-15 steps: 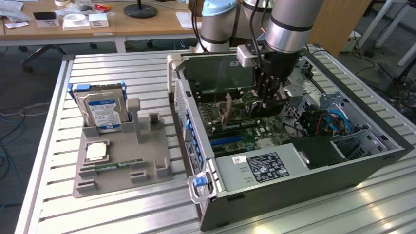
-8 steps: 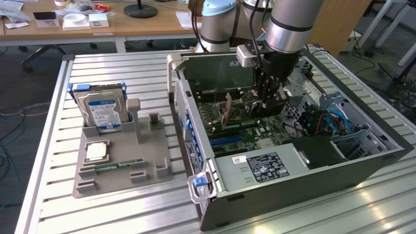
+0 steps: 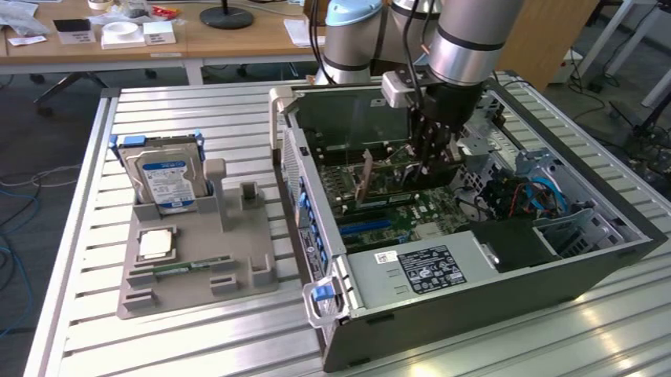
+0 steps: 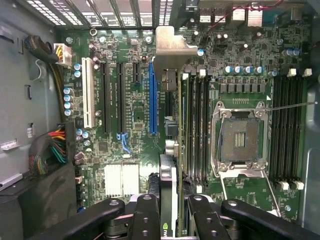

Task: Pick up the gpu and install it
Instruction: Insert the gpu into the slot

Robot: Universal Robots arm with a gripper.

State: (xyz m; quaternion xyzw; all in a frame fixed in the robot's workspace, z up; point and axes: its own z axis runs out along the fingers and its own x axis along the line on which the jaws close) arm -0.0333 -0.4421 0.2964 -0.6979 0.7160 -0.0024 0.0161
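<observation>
My gripper [image 3: 432, 169] hangs inside the open computer case [image 3: 587, 271], shut on the gpu [image 3: 386, 174]. The gpu is a thin dark card held on edge above the green motherboard [image 3: 419, 212]. In the wrist view the gpu [image 4: 169, 195] runs edge-on between my fingers [image 4: 146, 215], with its silvery bracket [image 4: 171, 47] at the far end. The card hovers just beside the long blue slot [image 4: 152, 100] and roughly parallel to it. I cannot tell whether the card touches the board.
Beside the case, at the exterior view's left, a grey fixture tray [image 3: 241, 267] holds a blue-labelled hard drive [image 3: 163, 177], a processor chip [image 3: 157, 245] and a slim green memory stick [image 3: 184, 269]. Cable bundles [image 4: 52, 150] and the empty processor socket [image 4: 240, 140] flank the slots.
</observation>
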